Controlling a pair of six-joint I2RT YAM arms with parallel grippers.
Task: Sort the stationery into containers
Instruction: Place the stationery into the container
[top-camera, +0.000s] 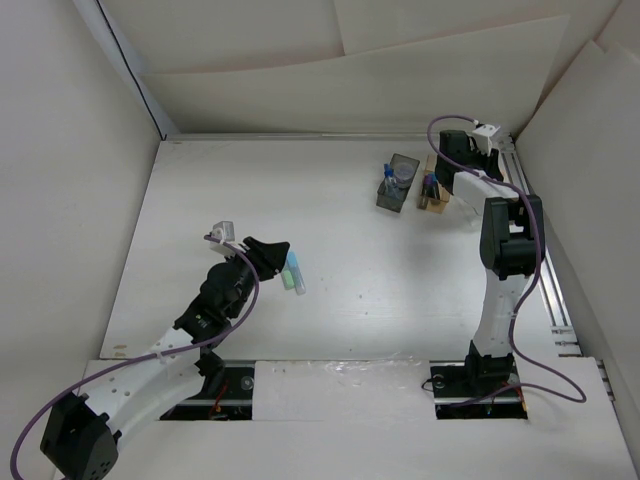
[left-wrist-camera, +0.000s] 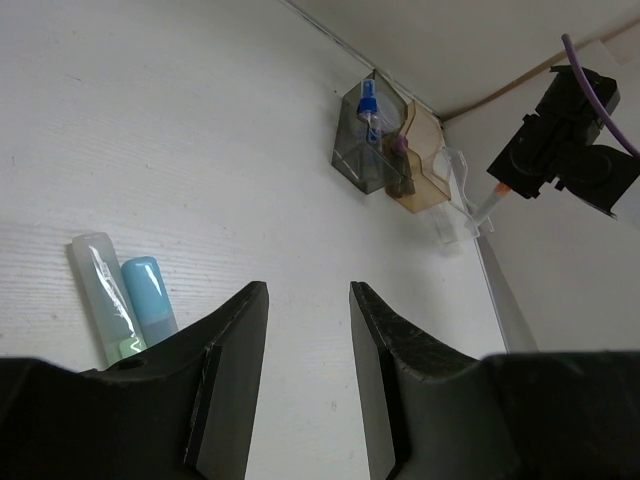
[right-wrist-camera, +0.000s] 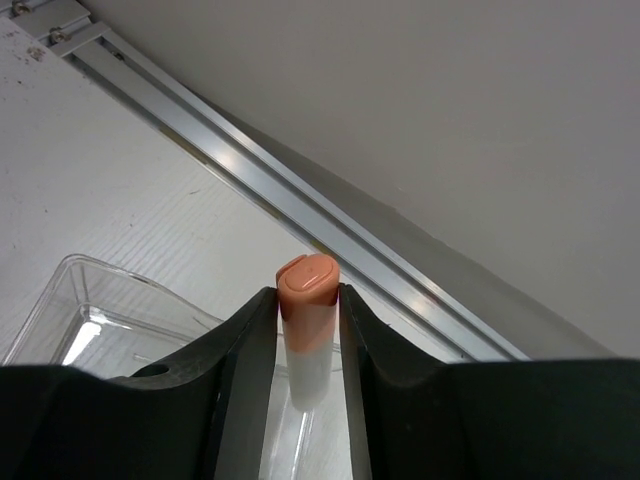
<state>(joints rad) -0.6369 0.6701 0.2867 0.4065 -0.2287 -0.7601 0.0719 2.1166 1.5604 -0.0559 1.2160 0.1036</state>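
Note:
My left gripper (left-wrist-camera: 308, 290) is open and empty, over the table; it also shows in the top view (top-camera: 279, 251). A green marker (left-wrist-camera: 100, 297) and a light-blue marker (left-wrist-camera: 148, 300) lie side by side just right of it (top-camera: 293, 272). My right gripper (right-wrist-camera: 308, 295) is shut on an orange marker (right-wrist-camera: 307, 283), held upright over the clear bin (right-wrist-camera: 90, 310). The smoky dark grey bin (top-camera: 400, 186) holds the blue-capped bottle (left-wrist-camera: 368, 107). The tan-orange bin (top-camera: 434, 192) holds the dark purple marker (left-wrist-camera: 400, 146). In the top view the right arm hides most of the clear bin.
The three bins stand in a row at the back right, near the aluminium rail (right-wrist-camera: 300, 190) along the right wall (top-camera: 548, 270). White walls close in the table on the left, back and right.

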